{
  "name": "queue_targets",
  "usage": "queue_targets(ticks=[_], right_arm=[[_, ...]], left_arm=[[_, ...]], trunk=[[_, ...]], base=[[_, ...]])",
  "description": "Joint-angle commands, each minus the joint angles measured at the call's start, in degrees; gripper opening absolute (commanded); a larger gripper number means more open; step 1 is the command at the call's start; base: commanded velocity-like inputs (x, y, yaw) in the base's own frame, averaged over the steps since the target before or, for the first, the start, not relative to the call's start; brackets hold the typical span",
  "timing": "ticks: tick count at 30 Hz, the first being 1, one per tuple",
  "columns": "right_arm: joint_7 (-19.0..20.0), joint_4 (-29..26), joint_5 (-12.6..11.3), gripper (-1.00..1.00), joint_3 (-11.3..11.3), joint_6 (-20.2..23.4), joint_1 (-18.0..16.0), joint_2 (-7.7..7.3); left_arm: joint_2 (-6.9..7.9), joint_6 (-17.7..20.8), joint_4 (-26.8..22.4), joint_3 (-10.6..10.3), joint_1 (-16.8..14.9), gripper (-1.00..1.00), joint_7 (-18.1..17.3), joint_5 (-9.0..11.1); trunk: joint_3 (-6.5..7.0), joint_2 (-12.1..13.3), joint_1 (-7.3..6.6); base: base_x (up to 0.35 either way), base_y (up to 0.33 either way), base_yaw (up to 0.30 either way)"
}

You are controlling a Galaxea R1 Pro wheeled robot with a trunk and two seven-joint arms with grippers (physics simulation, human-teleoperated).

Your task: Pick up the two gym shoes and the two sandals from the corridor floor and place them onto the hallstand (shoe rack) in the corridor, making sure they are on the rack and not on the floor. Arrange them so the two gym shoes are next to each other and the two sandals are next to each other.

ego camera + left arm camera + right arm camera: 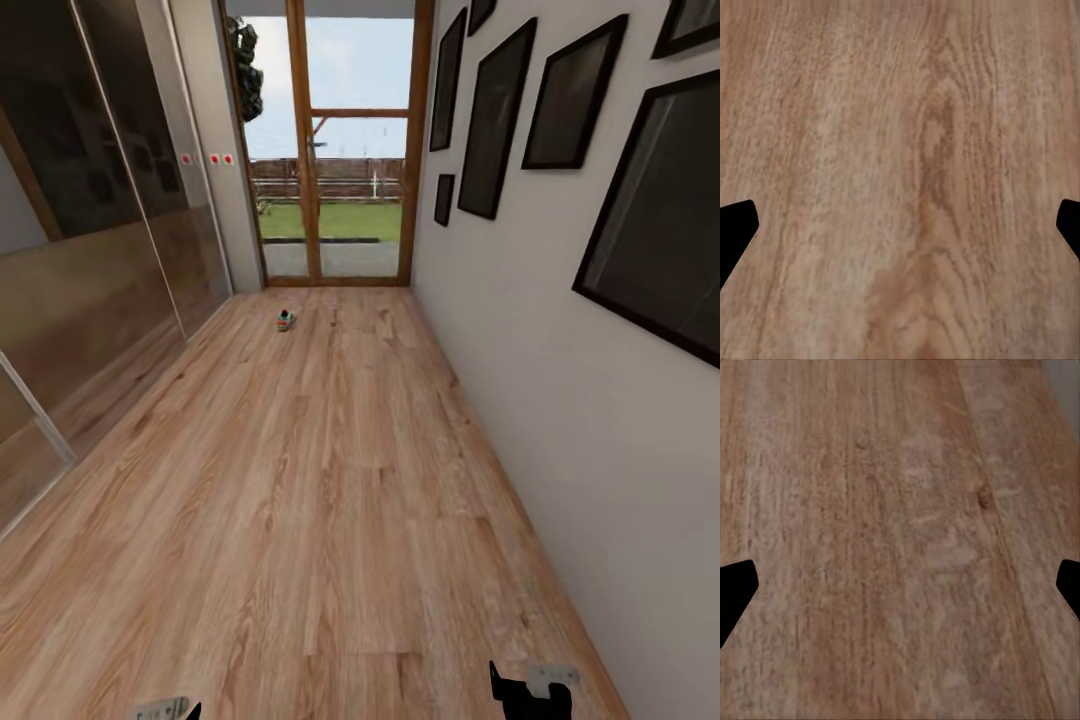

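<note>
Both grippers hang low in front of me with nothing between their fingers. On the left wrist camera, my left gripper (900,225) shows its two black fingertips (735,232) at the far edges of the picture, spread wide, with only the corridor floor (900,150) beneath them. My right gripper (900,585) looks the same on its own camera: dark fingertips (735,592) set wide apart over bare planks, with a sliver of pale wall at the corner beyond them.

From the head camera I catch just the tops of both tools at the near edge: the left gripper (170,710) barely peeking in, the right gripper (530,690) a little more, close to the white wall (560,420) on its outer side.

Ahead of the grippers the wood-grain flooring (330,500) runs straight away from me. Well beyond both tools, slightly nearer the left gripper's line than the right's, one small item lies on the planks: a gym shoe (286,320), going by its white, green and red patches, though it is too small to tell more. It sits on the floor, far short of my reach.

To the left of the left gripper stand glossy sliding panels (100,250). Black picture frames (575,90) hang on the wall on the right. At the far end, a wood-framed glass door (330,150) looks out onto grass and a fence.
</note>
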Motion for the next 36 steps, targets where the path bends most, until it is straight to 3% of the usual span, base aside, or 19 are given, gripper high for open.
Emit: queue_targets(ticks=[1,36], right_arm=[[0.05,0.05,0.08,1.0,-0.33,-0.2,-0.03,0.01],[0.05,0.05,0.08,1.0,-0.33,-0.24,-0.03,0.02]], left_arm=[[-0.02,-0.25,0.04,0.5,-0.05,1.0,-0.26,-0.59],[-0.02,-0.23,0.04,0.49,-0.05,1.0,-0.26,-0.59]], trunk=[[-0.05,-0.02,0.02],[-0.14,-0.02,0.02]], base=[[0.339,0.0,0.0],[0.339,0.0,0.008]])
